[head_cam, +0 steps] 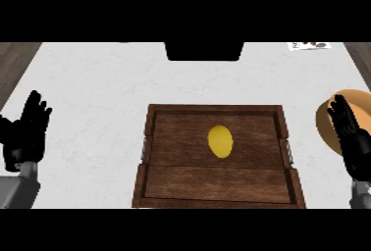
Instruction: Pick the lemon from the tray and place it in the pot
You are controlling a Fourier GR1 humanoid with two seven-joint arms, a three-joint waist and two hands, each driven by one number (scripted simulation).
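A yellow lemon [220, 141] lies in the middle of a dark wooden tray [168, 182] on the white counter. At the right edge sits a tan round pot [330, 128], partly hidden behind my right hand [351, 135]. That hand is open with fingers pointing up, to the right of the tray and apart from the lemon. My left hand [26, 132] rests open at the left edge, fingers up, well away from the tray.
A black rectangular object [204, 50] stands at the counter's far edge, beyond the tray. A small white card [310, 46] lies at the far right. Wooden floor shows at both upper corners past the counter edges.
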